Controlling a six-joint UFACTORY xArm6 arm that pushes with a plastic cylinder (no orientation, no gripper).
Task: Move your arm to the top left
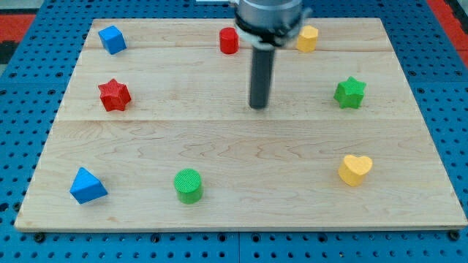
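While over smooth wood, my tip [258, 107] | end effector: plain rod, gripping nothing | ribbed green cylinder [189, 185] far

Lab: blue pegboard bench [29, 44]

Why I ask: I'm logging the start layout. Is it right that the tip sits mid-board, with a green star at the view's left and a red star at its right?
Colours swapped. The camera view shows my tip mid-board, the red star at the view's left and the green star at its right.
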